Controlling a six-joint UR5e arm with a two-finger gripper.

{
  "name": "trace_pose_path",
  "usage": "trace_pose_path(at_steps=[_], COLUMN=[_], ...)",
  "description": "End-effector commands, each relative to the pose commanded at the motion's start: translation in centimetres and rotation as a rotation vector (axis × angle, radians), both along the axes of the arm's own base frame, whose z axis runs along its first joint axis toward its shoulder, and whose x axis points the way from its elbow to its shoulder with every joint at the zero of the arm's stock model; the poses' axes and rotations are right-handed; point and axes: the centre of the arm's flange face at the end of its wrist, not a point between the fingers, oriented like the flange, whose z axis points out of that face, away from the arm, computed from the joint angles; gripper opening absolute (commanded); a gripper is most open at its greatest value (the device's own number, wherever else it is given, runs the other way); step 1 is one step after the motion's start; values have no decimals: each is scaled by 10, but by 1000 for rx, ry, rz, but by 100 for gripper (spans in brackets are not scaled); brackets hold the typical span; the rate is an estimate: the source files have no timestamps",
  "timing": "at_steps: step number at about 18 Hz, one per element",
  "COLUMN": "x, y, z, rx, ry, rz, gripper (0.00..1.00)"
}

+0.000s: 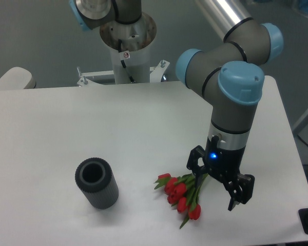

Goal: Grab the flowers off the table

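The flowers (180, 197) are a small bunch of red tulip buds with green stems, lying on the white table (66, 133) near its front right. The buds point to the lower left and the stem ends run up to the right, under the gripper. My gripper (214, 184) points down over the stem ends with its two black fingers spread wide, one finger (195, 160) to the upper left of the stems and the other to the lower right. The stems lie well below the fingers. I see no finger pressing on them.
A dark grey ribbed cylinder (96, 183) lies on the table to the left of the flowers. The arm's base (127, 48) stands at the table's far edge. The table's front and right edges are close to the gripper.
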Motion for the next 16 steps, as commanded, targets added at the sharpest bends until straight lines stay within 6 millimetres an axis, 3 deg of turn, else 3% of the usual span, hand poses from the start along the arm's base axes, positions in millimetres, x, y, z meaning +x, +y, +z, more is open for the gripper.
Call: trace_pose_path(at_steps=[5, 9, 12, 16], x=[-2, 2, 2, 6], y=[-3, -7, -8, -15], z=[-1, -14, -10, -31], rx=[-5, -23, -20, -67], ry=[-3, -35, -31, -51], rz=[2, 12, 14, 27], gripper=[100, 100, 100, 100])
